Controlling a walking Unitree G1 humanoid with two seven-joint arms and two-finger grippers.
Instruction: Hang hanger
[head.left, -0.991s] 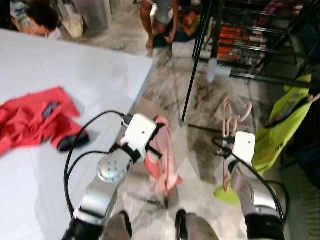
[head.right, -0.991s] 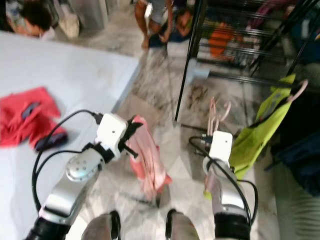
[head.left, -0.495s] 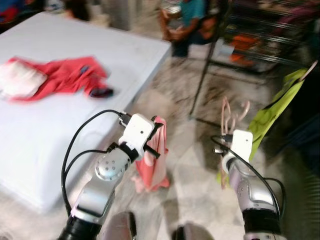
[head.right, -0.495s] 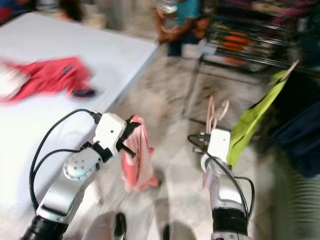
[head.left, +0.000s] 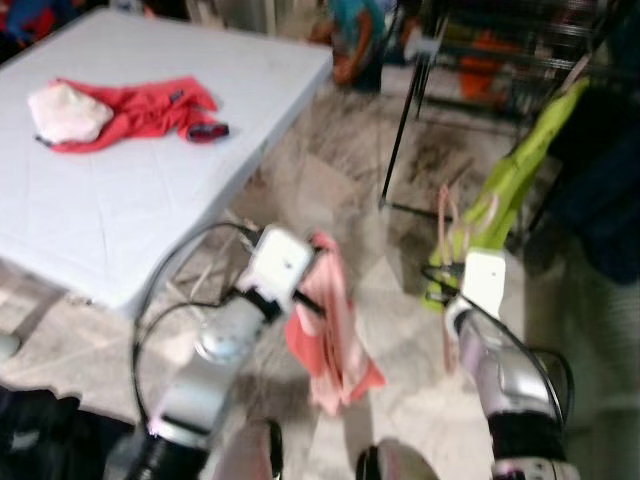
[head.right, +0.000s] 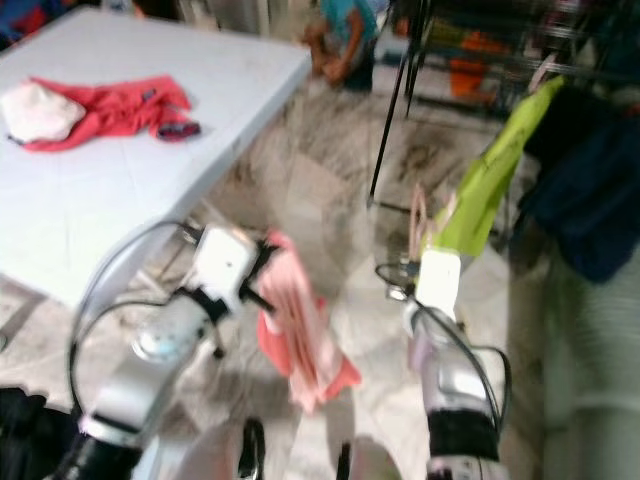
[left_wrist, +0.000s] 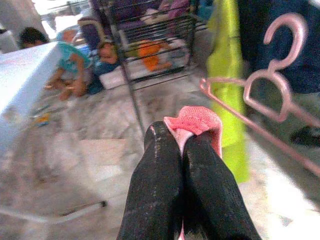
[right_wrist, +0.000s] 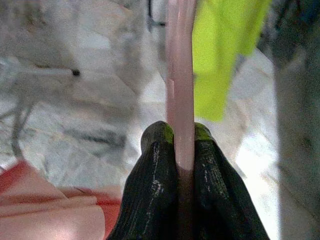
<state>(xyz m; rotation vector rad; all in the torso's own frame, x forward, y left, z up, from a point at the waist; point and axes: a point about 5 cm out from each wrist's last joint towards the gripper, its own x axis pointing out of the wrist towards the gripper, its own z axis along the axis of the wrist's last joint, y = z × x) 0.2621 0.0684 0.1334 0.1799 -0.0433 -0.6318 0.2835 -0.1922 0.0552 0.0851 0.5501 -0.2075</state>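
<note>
My right gripper (right_wrist: 181, 131) is shut on a pale pink hanger (right_wrist: 181, 75), whose hook stands up above the wrist (head.left: 447, 215) and reaches across the left wrist view (left_wrist: 277, 85). My left gripper (left_wrist: 182, 135) is shut on a pink cloth (head.left: 335, 330) that hangs down over the marble floor between the two arms. Ahead on the right a black drying rack (head.left: 400, 130) stands, with a lime green garment (head.left: 510, 180) hanging from it close beside the hanger.
A white table (head.left: 120, 220) at the left carries a red garment (head.left: 140, 108). People (head.left: 355, 40) sit on the floor beyond the table's corner. A dark blue garment (head.right: 580, 190) hangs at the far right. My feet show at the bottom edge.
The camera has swung and drawn back: the table now sits higher in view, the rack and green garment nearer. Both grippers keep their hold on cloth and hanger.
</note>
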